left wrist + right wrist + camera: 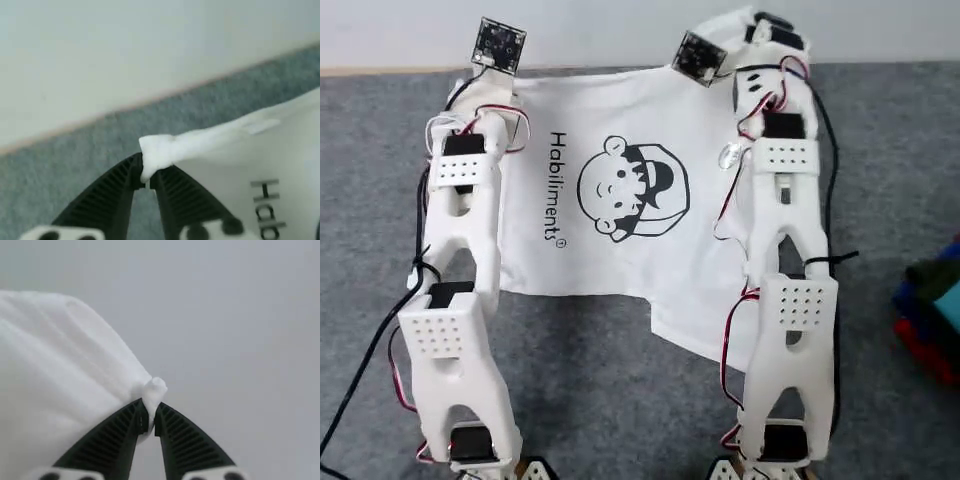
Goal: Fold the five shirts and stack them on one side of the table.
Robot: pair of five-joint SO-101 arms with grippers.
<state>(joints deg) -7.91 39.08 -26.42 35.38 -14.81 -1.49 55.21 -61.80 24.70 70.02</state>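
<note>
We see the white shirt (620, 200) spread on the table (580, 390) on the robot's side of both claws, w/ its held edge running claw to claw (print up). The left gripper (144, 181) pinches one corner, the right gripper (150, 423) the other; the right arm's higher.

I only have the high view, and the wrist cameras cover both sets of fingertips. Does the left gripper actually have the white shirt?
Observer: Yes. In the left wrist view the left gripper is shut on a bunched corner of the white shirt.
Operator: And the right one?
Observer: The right gripper is shut on the white shirt too, but only a small nub of cloth pokes past its tips.
Operator: Is the left hold any deeper?
Observer: A bigger lump of cloth stands beyond the left tips, so that hold looks the safer of the two.
</note>
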